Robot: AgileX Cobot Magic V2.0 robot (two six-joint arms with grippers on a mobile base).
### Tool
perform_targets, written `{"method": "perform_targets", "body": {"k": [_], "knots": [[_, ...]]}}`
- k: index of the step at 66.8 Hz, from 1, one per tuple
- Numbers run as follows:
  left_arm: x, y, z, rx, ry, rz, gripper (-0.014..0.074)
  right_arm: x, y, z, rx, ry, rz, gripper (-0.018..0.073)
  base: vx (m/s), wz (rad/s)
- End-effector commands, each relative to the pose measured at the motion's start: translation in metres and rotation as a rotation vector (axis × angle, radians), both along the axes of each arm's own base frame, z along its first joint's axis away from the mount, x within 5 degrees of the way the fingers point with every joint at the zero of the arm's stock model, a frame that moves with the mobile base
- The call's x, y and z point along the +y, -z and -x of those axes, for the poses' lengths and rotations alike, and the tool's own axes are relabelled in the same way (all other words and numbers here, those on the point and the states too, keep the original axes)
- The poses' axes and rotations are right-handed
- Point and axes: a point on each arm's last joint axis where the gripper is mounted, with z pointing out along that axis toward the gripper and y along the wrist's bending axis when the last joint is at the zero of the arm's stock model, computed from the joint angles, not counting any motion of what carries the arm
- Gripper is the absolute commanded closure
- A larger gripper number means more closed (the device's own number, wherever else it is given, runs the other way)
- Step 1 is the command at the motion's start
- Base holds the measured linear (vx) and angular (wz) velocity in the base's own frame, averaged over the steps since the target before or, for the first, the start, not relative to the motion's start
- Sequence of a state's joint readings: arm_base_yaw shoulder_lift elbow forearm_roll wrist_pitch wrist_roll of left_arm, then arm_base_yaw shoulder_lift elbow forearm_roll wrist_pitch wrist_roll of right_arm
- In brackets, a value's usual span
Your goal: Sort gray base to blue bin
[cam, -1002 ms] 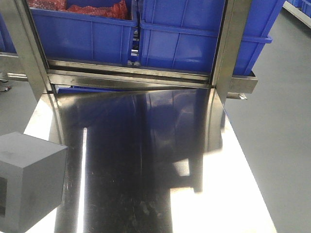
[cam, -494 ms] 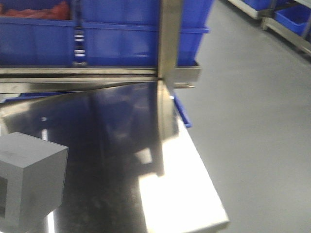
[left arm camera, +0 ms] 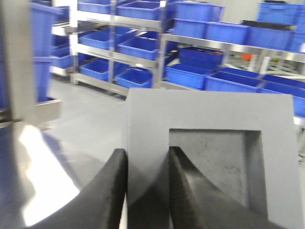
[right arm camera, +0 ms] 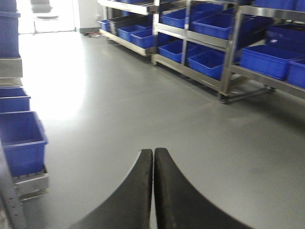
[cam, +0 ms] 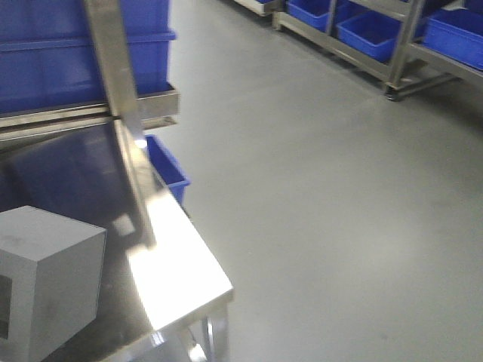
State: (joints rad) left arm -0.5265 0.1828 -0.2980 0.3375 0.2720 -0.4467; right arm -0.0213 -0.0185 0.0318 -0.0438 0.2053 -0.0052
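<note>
The gray base (left arm camera: pixel 209 157) is a matte gray cube with a square recess facing the left wrist view. My left gripper (left arm camera: pixel 147 151) is shut on it, one finger outside its wall and one inside the recess. In the front view the gray base (cam: pixel 45 279) hangs at the bottom left over the steel table (cam: pixel 181 271). A large blue bin (cam: pixel 68 64) sits on the steel rack at the top left; only its outer wall shows. My right gripper (right arm camera: pixel 153 150) is shut and empty, over the gray floor.
A steel upright (cam: pixel 121 113) rises from the table's far right corner, with a small blue bin (cam: pixel 167 170) below it. Racks of blue bins (cam: pixel 377 30) line the far side of the floor. Blue bins (right arm camera: pixel 19 138) stand left of the right gripper.
The front view has swung to the right: the rack and blue bins slid to the left edge and open floor now fills the frame. The gray base stays at the same spot in the view.
</note>
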Motion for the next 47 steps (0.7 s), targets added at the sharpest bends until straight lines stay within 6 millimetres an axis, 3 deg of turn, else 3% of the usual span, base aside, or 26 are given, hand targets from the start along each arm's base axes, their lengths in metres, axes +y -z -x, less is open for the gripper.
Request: {"method": "perform_targets", "body": {"k": [1,47], "knots": [[-0.0028,-0.0194,0.0026,-0.111,0.044,0.063,0.0603,-0.0002,-0.0059,-0.0003,-0.081,0.003,0.018,0.0564,-0.14,-0.55],[-0.0028,-0.0194,0.0026,-0.111,0.044,0.063,0.0603,-0.0001,-0.0061,-0.0004,-0.083,0.003,0.018,0.0564,-0.09,-0.58]]}}
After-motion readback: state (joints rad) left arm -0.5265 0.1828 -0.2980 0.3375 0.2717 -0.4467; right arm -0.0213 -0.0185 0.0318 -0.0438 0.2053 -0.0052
